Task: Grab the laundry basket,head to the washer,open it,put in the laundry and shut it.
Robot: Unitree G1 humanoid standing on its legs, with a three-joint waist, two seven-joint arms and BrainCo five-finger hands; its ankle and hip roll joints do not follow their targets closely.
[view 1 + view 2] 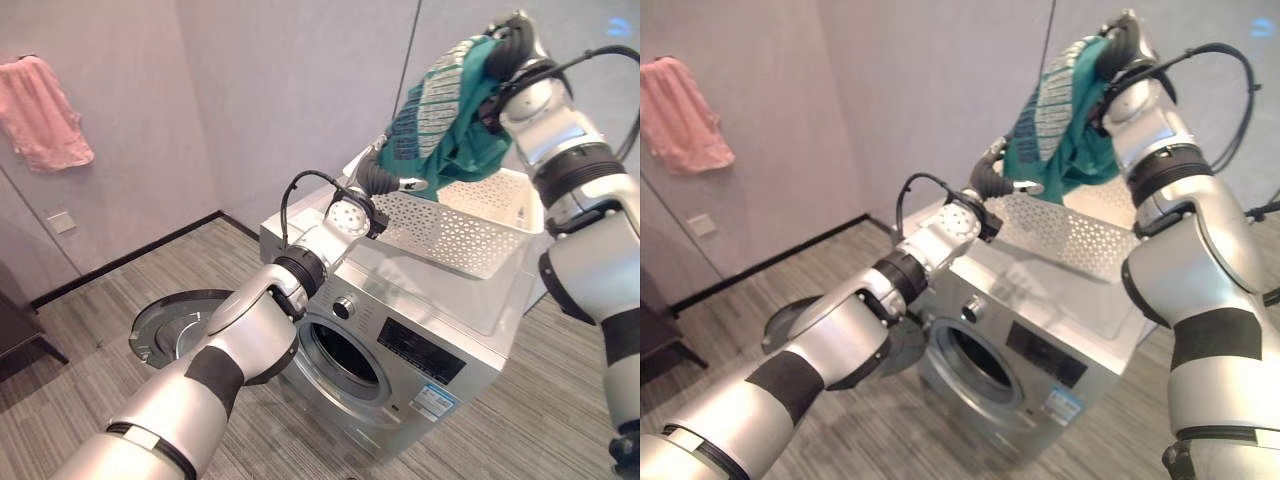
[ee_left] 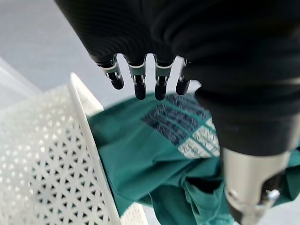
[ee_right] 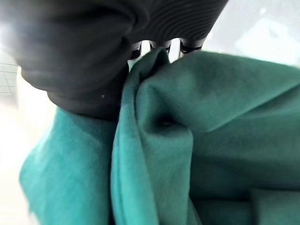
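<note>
**Green garment held up above the basket on the washer**

Your right robot hand [image 1: 508,48] is raised high, with its fingers curled round the top of a teal-green cloth garment with a pale striped panel [image 1: 445,115]. In the right wrist view the cloth bunches right up against the dark cover and the fingers [image 3: 161,45] dig into its folds, so the hand is pinching the fabric. The garment hangs down from that hand, its lower folds dangling just above the white perforated plastic laundry basket [image 1: 455,235].

The basket sits on top of the silver front-loading washing machine [image 1: 400,340]. The washer's round door [image 1: 180,325] is swung wide open to the left, and the dark drum opening [image 1: 340,355] faces you.

Your left robot hand [image 1: 378,180] is at the near rim of the basket, beside the hanging bottom of the garment. In the left wrist view its fingers [image 2: 140,86] are spread in a loose row and only lightly bent, with the green cloth and the basket's rim [image 2: 89,136] showing past them; they grip nothing you can see.

A pink towel [image 1: 40,110] hangs on the grey wall [image 1: 250,90] to the left, well apart from the washer. The floor [image 1: 110,310] is grey wood-look planks.
</note>
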